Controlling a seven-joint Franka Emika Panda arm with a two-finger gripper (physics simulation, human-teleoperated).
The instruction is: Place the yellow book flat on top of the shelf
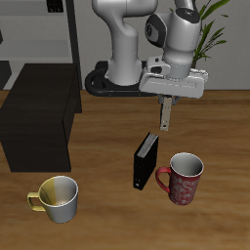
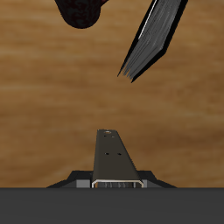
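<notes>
No text, label, brand, number or sign is showing legibly in either view. The black book point(image 1: 145, 161) standing between the two mugs is presenting a plain dark cover and spine, nothing readable. The red patterned mug point(image 1: 182, 179) beside it is carrying only a mottled design, no letters. The yellow mug point(image 1: 57, 199) is showing bare. The black shelf point(image 1: 39, 115) toward the back is showing blank faces. The wrist view is giving only wood grain and objects without lettering.
</notes>
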